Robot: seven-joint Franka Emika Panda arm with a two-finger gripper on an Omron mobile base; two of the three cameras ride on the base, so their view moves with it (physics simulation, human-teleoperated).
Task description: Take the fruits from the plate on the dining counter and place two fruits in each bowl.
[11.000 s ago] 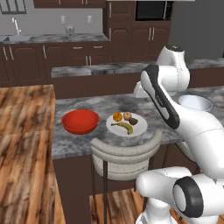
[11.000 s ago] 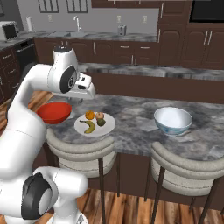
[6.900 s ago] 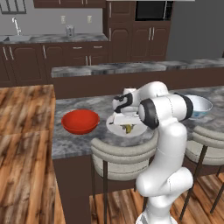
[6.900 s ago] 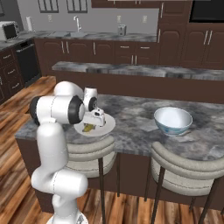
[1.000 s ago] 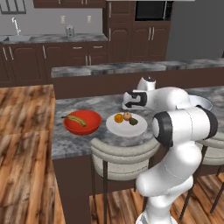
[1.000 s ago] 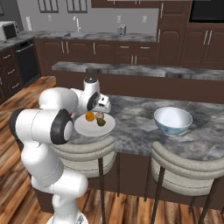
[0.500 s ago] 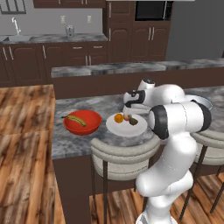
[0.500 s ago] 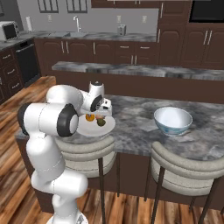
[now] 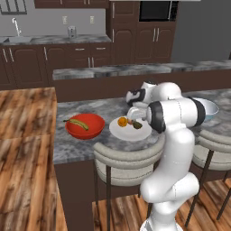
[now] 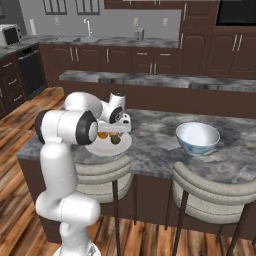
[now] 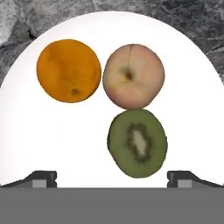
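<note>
The arm is reaching out low over the white plate (image 9: pixel 124 132), which is sitting on the grey marbled desk (image 9: pixel 81 146) just right of the red bowl (image 9: pixel 85 126). The gripper (image 11: pixel 112 179) is hanging right above the plate with its jaws spread as wide as they go, and nothing is sitting between them. Looking down from the hand, three fruits are lying on the plate in a tight cluster: the orange (image 11: pixel 68 70) is touching the reddish-pink apple (image 11: pixel 133 75), and the green fruit (image 11: pixel 137 143), showing a pale core with dark seeds, is resting against the apple on the side nearer the fingertips (image 11: pixel 43 177). That green fruit is lying between the two tips, closer to one of them. Over in the red bowl, the banana (image 9: pixel 78 122) is lying alone. The white bowl with the pale blue outside (image 10: pixel 197 137) is standing well apart along the desk, past the arm, with nothing visible inside it.
</note>
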